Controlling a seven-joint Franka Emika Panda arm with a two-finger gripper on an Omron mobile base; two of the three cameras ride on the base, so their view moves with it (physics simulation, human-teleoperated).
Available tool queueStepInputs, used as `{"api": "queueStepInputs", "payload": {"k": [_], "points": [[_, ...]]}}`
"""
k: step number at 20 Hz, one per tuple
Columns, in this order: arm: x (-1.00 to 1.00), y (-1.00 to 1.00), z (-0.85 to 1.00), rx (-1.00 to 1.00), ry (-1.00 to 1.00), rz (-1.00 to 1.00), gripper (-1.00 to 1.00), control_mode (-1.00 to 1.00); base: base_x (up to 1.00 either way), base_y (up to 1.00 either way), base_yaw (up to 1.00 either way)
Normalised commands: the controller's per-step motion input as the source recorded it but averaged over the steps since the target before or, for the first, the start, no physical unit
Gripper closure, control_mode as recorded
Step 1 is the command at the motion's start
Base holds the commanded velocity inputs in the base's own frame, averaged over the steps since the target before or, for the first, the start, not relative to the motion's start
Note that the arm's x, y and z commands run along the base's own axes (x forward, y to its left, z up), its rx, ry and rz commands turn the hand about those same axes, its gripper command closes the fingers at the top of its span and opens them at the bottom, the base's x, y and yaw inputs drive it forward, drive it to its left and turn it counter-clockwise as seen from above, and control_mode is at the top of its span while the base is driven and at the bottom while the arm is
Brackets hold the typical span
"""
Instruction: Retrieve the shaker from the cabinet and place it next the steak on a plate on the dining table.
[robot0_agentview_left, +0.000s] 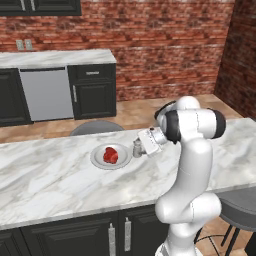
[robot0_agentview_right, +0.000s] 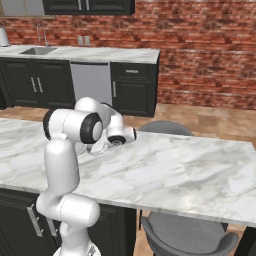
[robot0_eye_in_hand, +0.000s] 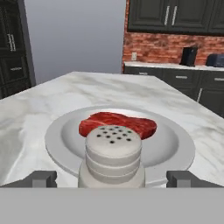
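The plate (robot0_agentview_left: 111, 156) sits on the counter (robot0_agentview_left: 50, 175) with the steak (robot0_agentview_left: 110, 155) on it. Just right of the plate stands the shaker (robot0_agentview_left: 136, 148), upright on the marble, apparently touching the rim. The claw (robot0_eye_in_hand: 112, 178) has its fingers spread wide, one either side of the shaker, touching nothing. The shaker looks light, rigid and smooth, probably a bit slippery and easy to topple. Its ribbed middle is the best place to grip.
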Motion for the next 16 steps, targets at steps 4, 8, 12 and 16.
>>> {"api": "queueStepInputs", "payload": {"k": [4,8,12,16], "points": [[-0.13,-0.31,0.00,0.04,-0.09,0.00,-1.00,-1.00,0.00,0.00,0.00],[-0.09,-0.21,0.00,0.03,-0.08,0.00,-1.00,-1.00,0.00,0.00,0.00],[-0.27,-0.40,0.06,0.09,-0.16,0.00,-1.00,-1.00,0.00,0.00,0.00],[-0.52,-0.45,0.32,0.16,-0.22,0.00,-1.00,-1.00,0.00,0.00,0.00]]}}
